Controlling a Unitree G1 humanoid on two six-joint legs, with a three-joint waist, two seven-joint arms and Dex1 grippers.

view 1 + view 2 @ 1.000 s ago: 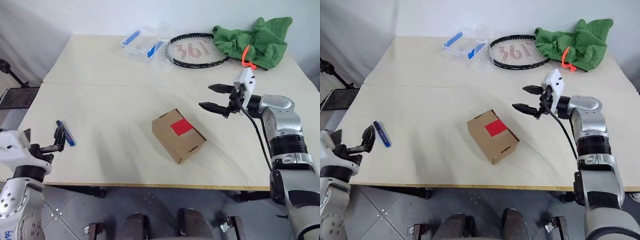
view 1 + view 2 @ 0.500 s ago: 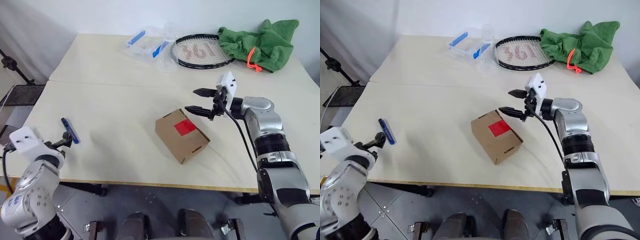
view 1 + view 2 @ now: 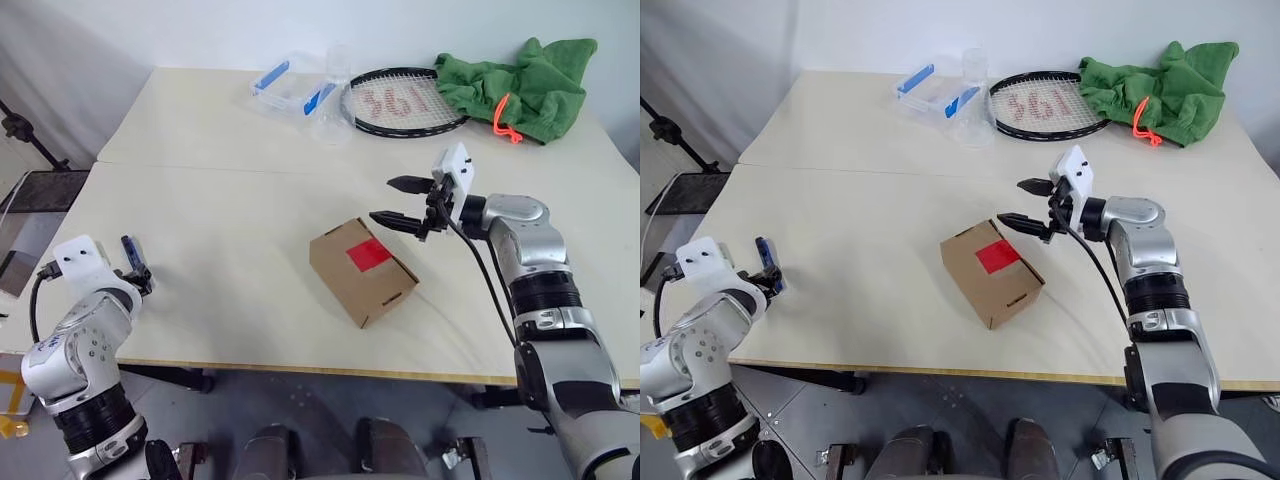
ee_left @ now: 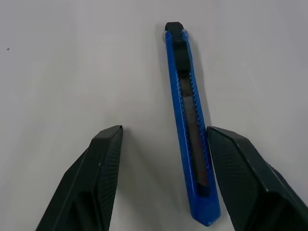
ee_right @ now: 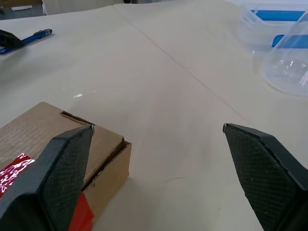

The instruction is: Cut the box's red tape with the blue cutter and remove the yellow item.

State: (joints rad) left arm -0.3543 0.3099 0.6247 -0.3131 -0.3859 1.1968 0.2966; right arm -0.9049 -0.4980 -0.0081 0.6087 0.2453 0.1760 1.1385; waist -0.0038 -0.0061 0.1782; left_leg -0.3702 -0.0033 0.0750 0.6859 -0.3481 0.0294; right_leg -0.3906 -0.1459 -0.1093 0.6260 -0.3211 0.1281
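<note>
Over on the left edge of the desk, the left tool sits low with its fingers spread around the blue cutter, which lies flat; one finger looks right against it, hard to say if it's actually touching. Mid-desk is the box, closed, red tape across its top. The right tool hovers wide open just past the box's far corner, holding nothing. Along the back: a clear container, a racket, a green cloth.
</note>
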